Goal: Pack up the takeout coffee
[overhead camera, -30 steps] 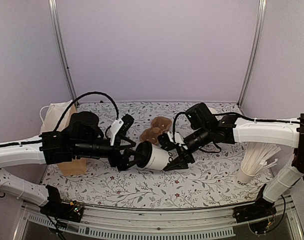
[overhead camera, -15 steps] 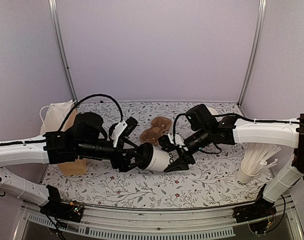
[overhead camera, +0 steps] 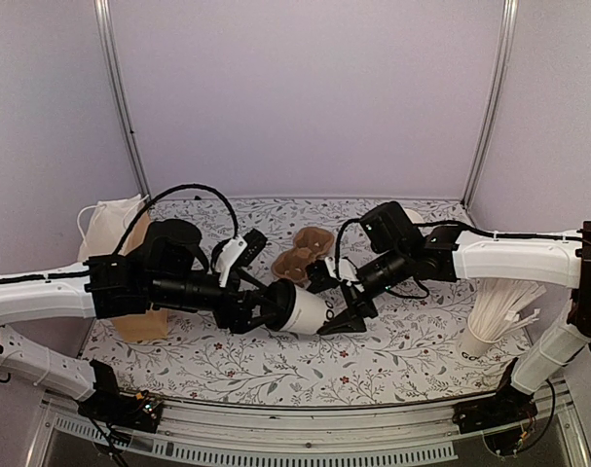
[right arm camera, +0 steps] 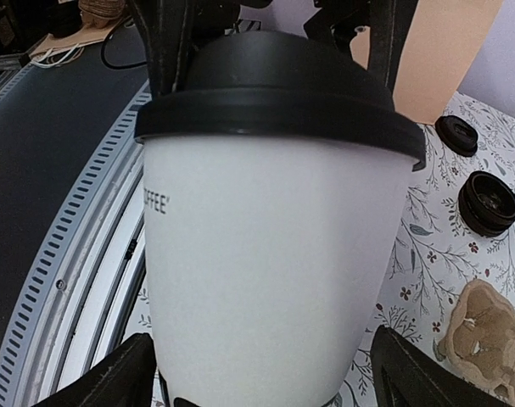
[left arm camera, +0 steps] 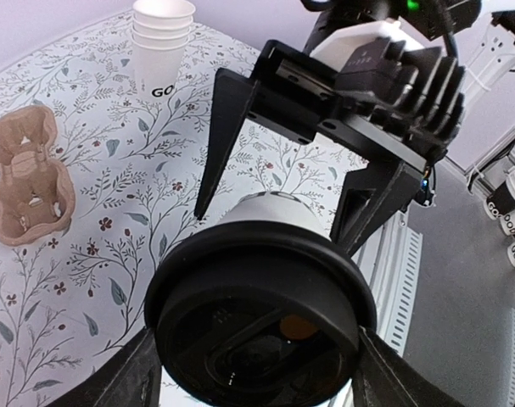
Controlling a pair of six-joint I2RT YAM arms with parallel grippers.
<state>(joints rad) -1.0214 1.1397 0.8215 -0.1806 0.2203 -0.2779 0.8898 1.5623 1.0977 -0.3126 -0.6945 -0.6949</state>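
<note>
Since a second ago the left jaws are drawing in and the right ones are spreading. Now the left gripper (overhead camera: 261,311) is clamping the black lid (left arm camera: 257,331) of the takeout coffee (overhead camera: 303,308), which is lying on its side in the air above the table (overhead camera: 276,368), its base pointing right. The right gripper (overhead camera: 324,305) is straddling the cup's body with jaws apart, one finger clear of the wall. Judging by this, the right arm should be backing straight off along the cup without brushing it, while the left is squeezing firmly, since a lid-only grip could pop loose.
</note>
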